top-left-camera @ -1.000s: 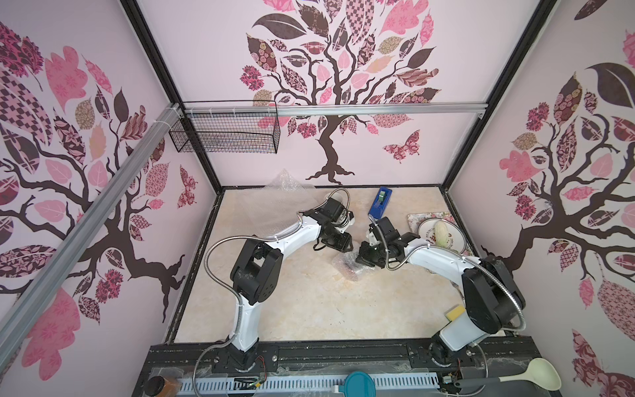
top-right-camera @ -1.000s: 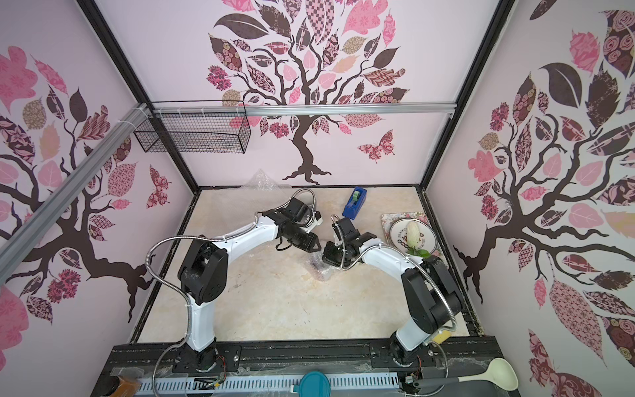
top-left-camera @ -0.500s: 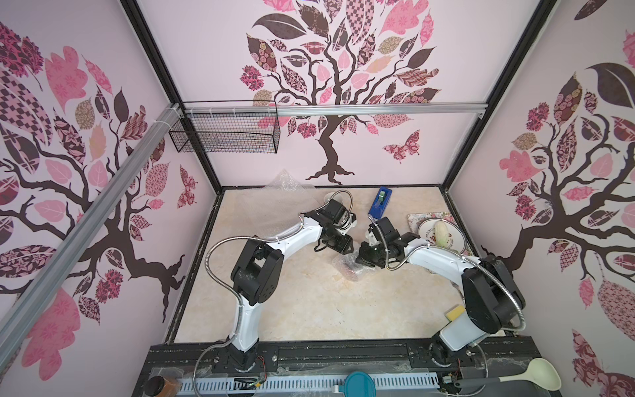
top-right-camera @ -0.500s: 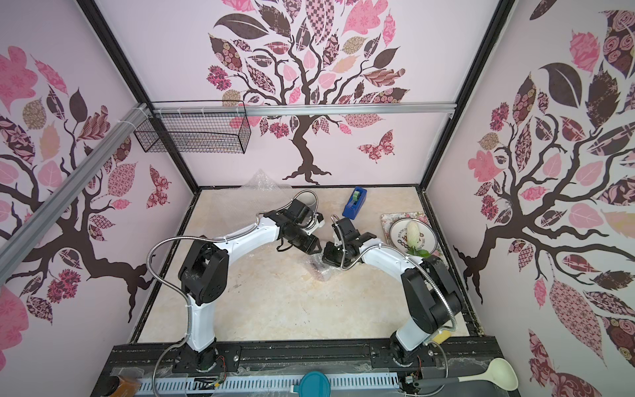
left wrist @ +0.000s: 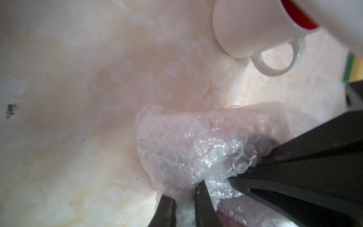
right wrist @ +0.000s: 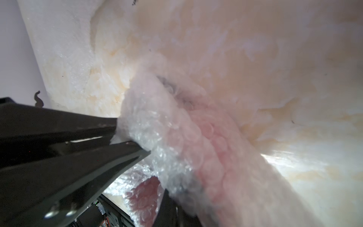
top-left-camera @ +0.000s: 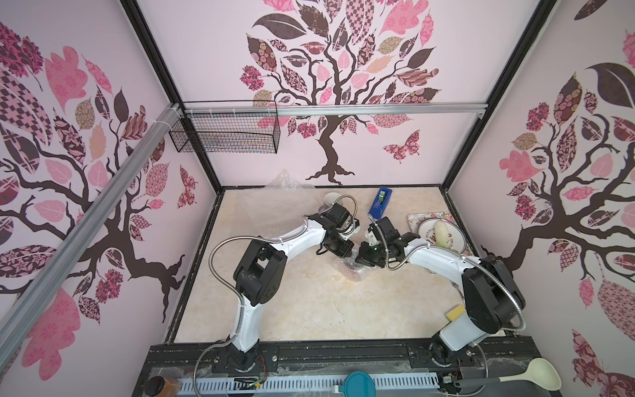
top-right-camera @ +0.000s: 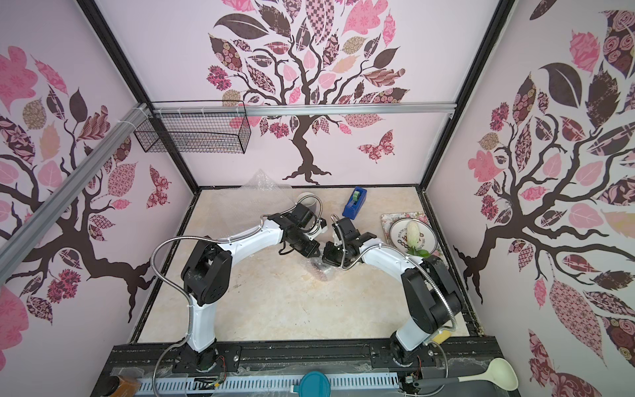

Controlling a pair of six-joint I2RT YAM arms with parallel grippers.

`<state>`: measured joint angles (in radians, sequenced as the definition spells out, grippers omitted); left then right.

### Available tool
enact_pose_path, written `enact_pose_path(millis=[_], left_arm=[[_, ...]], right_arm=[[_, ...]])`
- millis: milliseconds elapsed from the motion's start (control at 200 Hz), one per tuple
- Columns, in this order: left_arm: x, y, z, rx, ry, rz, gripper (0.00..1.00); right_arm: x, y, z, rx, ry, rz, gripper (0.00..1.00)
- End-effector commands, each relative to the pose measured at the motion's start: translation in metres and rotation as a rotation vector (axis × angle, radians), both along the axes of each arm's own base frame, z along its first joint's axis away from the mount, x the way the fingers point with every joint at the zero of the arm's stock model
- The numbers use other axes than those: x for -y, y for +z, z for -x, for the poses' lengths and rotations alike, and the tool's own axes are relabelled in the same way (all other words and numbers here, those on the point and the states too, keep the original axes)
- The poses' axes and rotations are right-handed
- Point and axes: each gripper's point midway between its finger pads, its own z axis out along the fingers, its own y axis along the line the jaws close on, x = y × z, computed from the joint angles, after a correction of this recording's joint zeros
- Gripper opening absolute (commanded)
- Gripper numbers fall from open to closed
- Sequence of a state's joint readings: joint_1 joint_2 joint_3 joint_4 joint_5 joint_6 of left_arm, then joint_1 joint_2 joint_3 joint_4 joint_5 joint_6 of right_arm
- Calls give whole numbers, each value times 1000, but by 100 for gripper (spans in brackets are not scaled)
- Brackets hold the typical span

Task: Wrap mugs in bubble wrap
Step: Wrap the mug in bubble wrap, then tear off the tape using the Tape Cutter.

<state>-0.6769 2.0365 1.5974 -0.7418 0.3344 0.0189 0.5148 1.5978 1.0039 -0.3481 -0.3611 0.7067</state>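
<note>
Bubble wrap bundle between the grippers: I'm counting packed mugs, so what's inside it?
Red, likely a mug, shows through the bubble wrap; its rim and handle are covered, so shape is unclear.

In both top views the camera head is sitting high above the near edge of the bench [top-left-camera: 309,309], looking steeply down and toward the far wall [top-right-camera: 343,161]; from afar both are taking in almost the same whole scene. The left wrist camera is looking along the left pincer [left wrist: 241,173], very near the wrap [left wrist: 186,147]. The right wrist camera is looking along the right pincer [right wrist: 133,137], and is sharing that same wrap, equally near.
</note>
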Motion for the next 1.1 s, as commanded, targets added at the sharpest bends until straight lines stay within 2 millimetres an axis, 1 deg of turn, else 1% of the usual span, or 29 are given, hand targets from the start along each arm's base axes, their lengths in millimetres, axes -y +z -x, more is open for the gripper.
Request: enact_pose_path(millis=[0,15,85,110,195,235,245,270,310,380,410,445,480,515,550,595,630,680,710,760,810,930,1000,1095], left_arm=[[-18,-35,17,-80,22,-124,2],[-20,-35,16,-72,30,-134,0],[-27,-31,10,-48,82,-163,0],[-30,-29,7,-36,104,-174,0],[-44,-16,-6,26,218,-211,0],[-54,-7,-14,65,280,-233,0],[-57,-5,-15,73,299,-241,0],[-65,2,-19,99,341,-255,0],[-77,14,-26,129,406,-264,0],[-105,33,-32,170,505,-293,0],[-117,41,-34,183,539,-300,0],[-131,48,-34,187,575,-309,0],[-143,54,-33,191,606,-314,0],[-155,59,-31,186,636,-319,0],[-162,64,-27,181,656,-320,0],[-169,69,-24,183,676,-316,0],[-174,72,-21,184,692,-320,0],[-178,77,-18,176,716,-314,0],[-179,77,-15,159,729,-305,0],[-184,76,-12,123,758,-290,0],[-186,74,-7,106,765,-286,0],[-185,72,0,79,763,-261,0],[-187,71,4,72,764,-265,0],[-187,71,5,64,765,-253,0]], right_arm=[[1,-2,8,-41,12,7,0],[0,0,8,-39,12,1,0],[-3,8,6,-33,10,-31,0],[-4,12,5,-28,8,-37,3],[-4,29,1,-4,2,-47,20],[-1,38,-2,5,-13,-45,33],[0,40,-3,7,-19,-44,38],[3,50,-6,18,-36,-51,46],[8,69,-12,49,-63,-78,54],[26,103,-27,123,-141,-109,64],[38,118,-35,163,-175,-119,69],[54,128,-46,188,-210,-128,73],[70,131,-59,190,-227,-136,73],[91,129,-77,176,-255,-132,73],[105,130,-95,178,-254,-149,73],[113,130,-122,210,-221,-181,73],[121,123,-146,200,-219,-191,71],[124,115,-176,182,-191,-245,67],[128,107,-195,167,-194,-264,62],[133,99,-219,143,-198,-281,52],[137,93,-240,166,-213,-263,48],[141,77,-275,176,-248,-281,43],[140,68,-286,159,-253,-296,43],[140,56,-294,145,-277,-302,42]])
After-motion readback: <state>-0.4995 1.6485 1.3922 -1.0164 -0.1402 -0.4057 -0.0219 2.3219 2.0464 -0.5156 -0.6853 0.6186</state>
